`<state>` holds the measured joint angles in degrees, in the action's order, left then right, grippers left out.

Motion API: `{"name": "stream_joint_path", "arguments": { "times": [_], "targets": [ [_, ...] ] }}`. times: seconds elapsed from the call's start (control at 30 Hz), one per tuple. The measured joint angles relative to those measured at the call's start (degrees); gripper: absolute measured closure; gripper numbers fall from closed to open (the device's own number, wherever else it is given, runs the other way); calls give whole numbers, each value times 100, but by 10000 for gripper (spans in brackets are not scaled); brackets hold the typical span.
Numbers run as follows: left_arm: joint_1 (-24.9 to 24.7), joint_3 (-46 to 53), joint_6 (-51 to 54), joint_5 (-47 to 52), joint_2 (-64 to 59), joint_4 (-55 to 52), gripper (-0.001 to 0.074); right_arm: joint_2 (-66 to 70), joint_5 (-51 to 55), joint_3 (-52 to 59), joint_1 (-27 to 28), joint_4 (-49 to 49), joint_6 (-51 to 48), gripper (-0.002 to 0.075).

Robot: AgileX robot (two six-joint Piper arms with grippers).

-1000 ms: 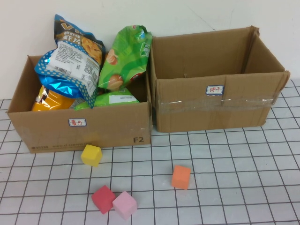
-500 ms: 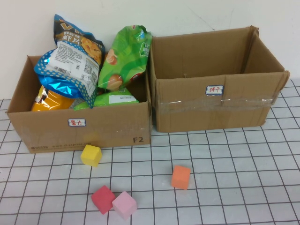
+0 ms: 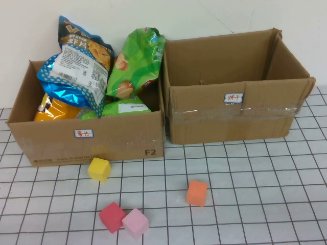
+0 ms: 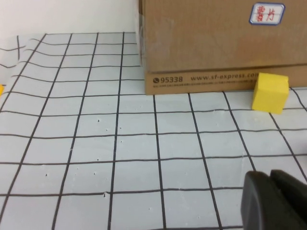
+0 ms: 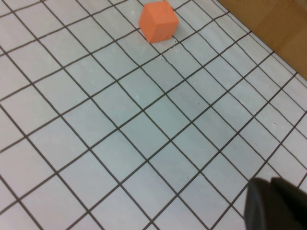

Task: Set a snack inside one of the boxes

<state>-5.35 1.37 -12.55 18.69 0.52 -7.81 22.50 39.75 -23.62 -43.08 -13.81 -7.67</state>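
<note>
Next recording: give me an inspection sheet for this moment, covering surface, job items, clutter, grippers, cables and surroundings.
Surface: white gridded table, flat.
Job's things: left box holds snack bags, several sticking up above its rim; right box shows nothing inside.
Clutter: yellow cube close in front of the left box; orange cube alone; red cube and pink cube touching.
Grippers: left gripper shut, empty, over bare table; right gripper shut, empty, over bare table.
Cables: nothing seen.
Surroundings: plain white wall.

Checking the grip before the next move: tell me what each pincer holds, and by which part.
Nothing is held. The left pincer is shut above bare table near the yellow cube; the right pincer is shut too, well short of the orange cube.
</note>
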Motion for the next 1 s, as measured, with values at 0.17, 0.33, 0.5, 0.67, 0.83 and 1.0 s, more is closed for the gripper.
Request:
{"name": "stream_joint_path", "arguments": {
  "times": [0.17,0.33,0.5,0.67,0.83,1.0],
  "targets": [
    [0,-13,440,64,0,300,736,0,0,0,0,3,0,725],
    [0,-13,601,64,0,504,736,0,0,0,0,13,0,725],
    [-125,-13,528,64,0,538,736,0,0,0,0,13,0,725],
    [-219,-13,390,64,0,598,736,0,0,0,0,13,0,725],
    [-219,-13,369,64,0,677,736,0,0,0,0,13,0,725],
    [-219,-13,543,64,0,781,736,0,0,0,0,13,0,725]
  ]
}}
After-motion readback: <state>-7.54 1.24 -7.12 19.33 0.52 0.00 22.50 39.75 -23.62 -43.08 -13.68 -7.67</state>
